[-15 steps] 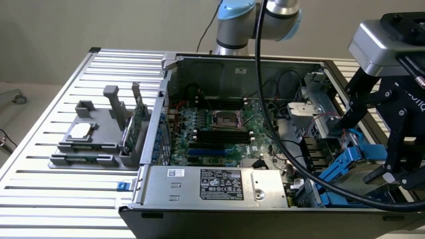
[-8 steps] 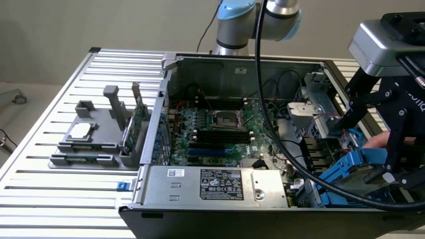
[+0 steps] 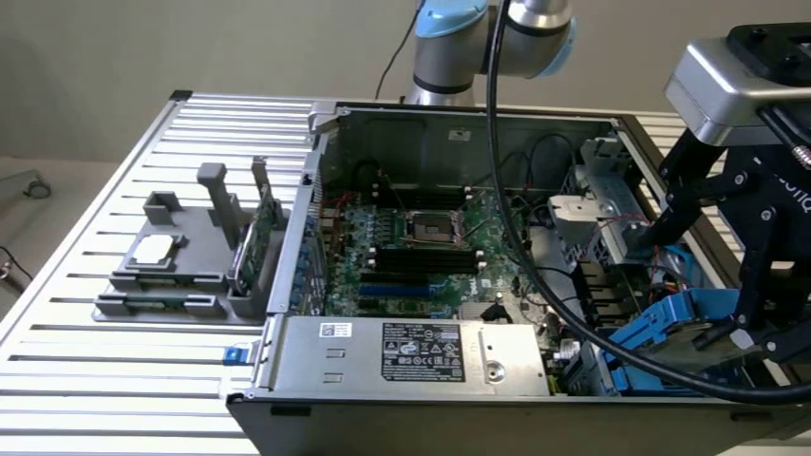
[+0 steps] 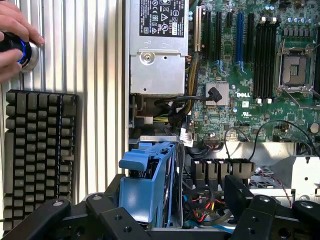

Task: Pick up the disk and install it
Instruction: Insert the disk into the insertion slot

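The disk (image 4: 145, 185) stands on edge in the computer case (image 4: 305, 175), between the claw's (image 4: 171, 196) spread fingers.

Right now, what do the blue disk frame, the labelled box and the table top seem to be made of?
The blue disk frame looks like moulded plastic: even colour, dull sheen, rounded edges. The labelled box seems bare sheet metal: grey, flat, with folded edges. The table top is probably aluminium: pale, ribbed, reflecting light.

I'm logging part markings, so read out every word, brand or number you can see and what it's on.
"DELL": white on the motherboard.
Power supply label: print too small to read.
Small white sticker near it: too small to read.
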You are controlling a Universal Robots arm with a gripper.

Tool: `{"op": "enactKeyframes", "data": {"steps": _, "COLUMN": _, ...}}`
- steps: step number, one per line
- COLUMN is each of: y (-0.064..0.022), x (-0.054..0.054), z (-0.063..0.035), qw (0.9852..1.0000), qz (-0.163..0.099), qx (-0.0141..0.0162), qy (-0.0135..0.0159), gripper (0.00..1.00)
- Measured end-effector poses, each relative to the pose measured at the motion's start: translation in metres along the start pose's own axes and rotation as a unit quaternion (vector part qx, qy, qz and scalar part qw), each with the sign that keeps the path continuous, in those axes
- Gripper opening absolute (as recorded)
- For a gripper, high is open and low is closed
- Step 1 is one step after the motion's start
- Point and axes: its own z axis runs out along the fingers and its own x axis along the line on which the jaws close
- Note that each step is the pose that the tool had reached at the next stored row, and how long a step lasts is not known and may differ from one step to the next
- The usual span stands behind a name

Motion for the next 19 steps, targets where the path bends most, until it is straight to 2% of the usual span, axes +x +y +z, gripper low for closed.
{"op": "enactKeyframes", "data": {"steps": 7, "y": 0.0, "x": 0.0, "z": 0.0, "qw": 1.0, "qz": 0.0, "qx": 0.0, "qy": 0.0, "gripper": 0.87}}
{"op": "enactKeyframes", "data": {"steps": 8, "y": 0.0, "x": 0.0, "z": 0.0, "qw": 1.0, "qz": 0.0, "qx": 0.0, "qy": 0.0, "gripper": 0.85}}
{"op": "enactKeyframes", "data": {"steps": 10, "y": 0.0, "x": 0.0, "z": 0.0, "qw": 1.0, "qz": 0.0, "qx": 0.0, "qy": 0.0, "gripper": 0.73}}
{"op": "enactKeyframes", "data": {"steps": 11, "y": 0.0, "x": 0.0, "z": 0.0, "qw": 1.0, "qz": 0.0, "qx": 0.0, "qy": 0.0, "gripper": 0.73}}
{"op": "enactKeyframes", "data": {"steps": 13, "y": 0.0, "x": 0.0, "z": 0.0, "qw": 1.0, "qz": 0.0, "qx": 0.0, "qy": 0.0, "gripper": 0.61}}
{"op": "enactKeyframes", "data": {"steps": 16, "y": 0.0, "x": 0.0, "z": 0.0, "qw": 1.0, "qz": 0.0, "qx": 0.0, "qy": 0.0, "gripper": 0.55}}
{"op": "enactKeyframes", "data": {"steps": 17, "y": 0.0, "x": 0.0, "z": 0.0, "qw": 1.0, "qz": 0.0, "qx": 0.0, "qy": 0.0, "gripper": 0.43}}
{"op": "enactKeyframes", "data": {"steps": 18, "y": 0.0, "x": 0.0, "z": 0.0, "qw": 1.0, "qz": 0.0, "qx": 0.0, "qy": 0.0, "gripper": 0.43}}
{"op": "enactKeyframes", "data": {"steps": 19, "y": 0.0, "x": 0.0, "z": 0.0, "qw": 1.0, "qz": 0.0, "qx": 0.0001, "qy": 0.0, "gripper": 0.37}}
